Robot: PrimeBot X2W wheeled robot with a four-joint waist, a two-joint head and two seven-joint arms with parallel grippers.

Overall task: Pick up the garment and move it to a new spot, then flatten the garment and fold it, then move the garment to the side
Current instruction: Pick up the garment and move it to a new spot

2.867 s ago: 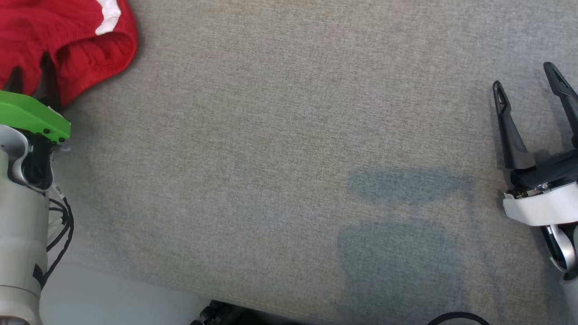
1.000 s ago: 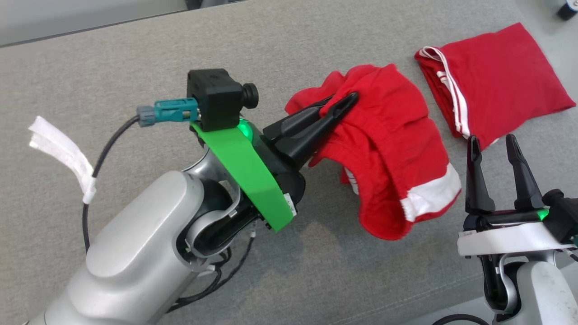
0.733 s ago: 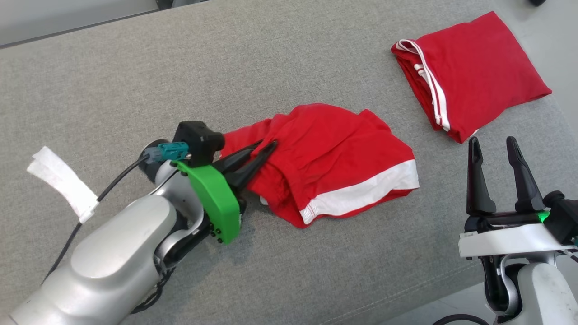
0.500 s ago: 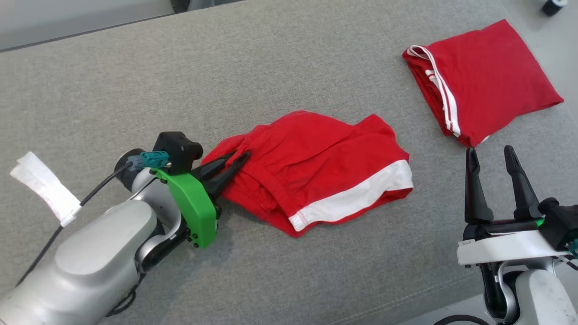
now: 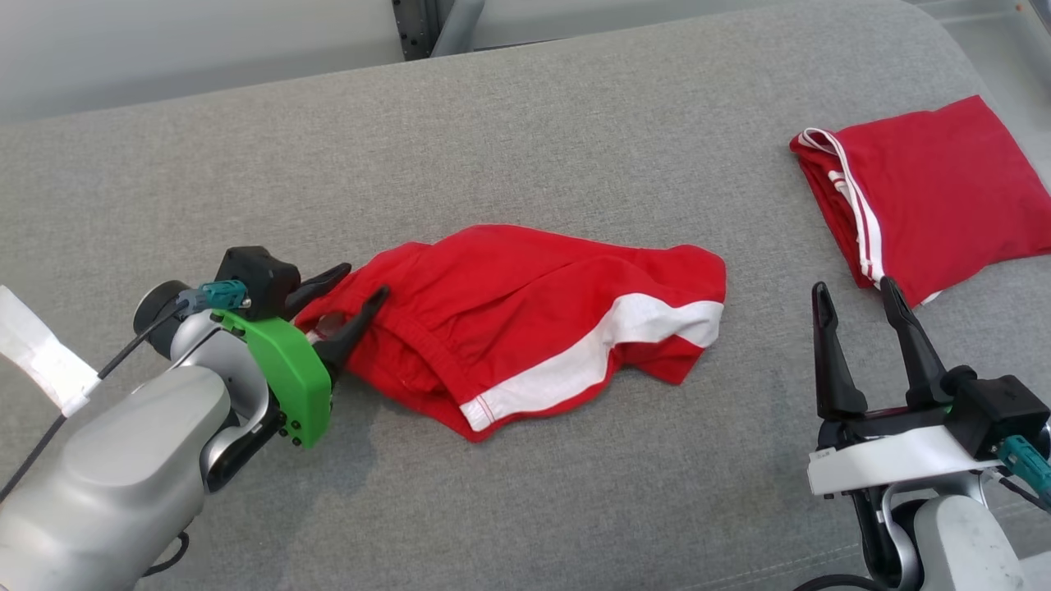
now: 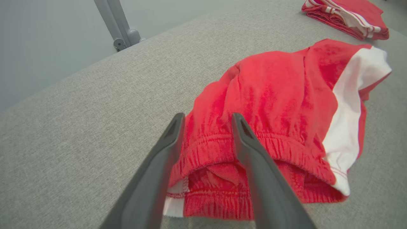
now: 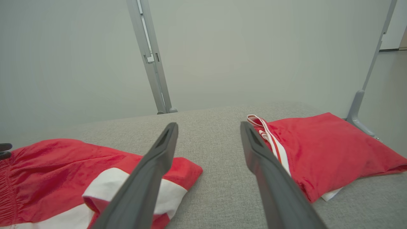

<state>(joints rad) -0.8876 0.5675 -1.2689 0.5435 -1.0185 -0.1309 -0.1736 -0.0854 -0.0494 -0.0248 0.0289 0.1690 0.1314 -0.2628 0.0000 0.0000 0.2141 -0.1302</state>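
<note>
One folded red garment [image 5: 944, 189] well right of crumpled shorts [image 5: 525, 304].

Head view, lower left: the left arm [image 5: 115, 468] lay angled up-right, silver forearm, green wrist bracket [image 5: 283, 373] turned toward the camera. Its left gripper [image 5: 362, 280] pointed right, 2 fingers parted. Lower right: the right gripper [image 5: 851, 287] stood with 2 fingers pointing up, spread wide, white wrist cuff [image 5: 895, 464] just below them.
</note>
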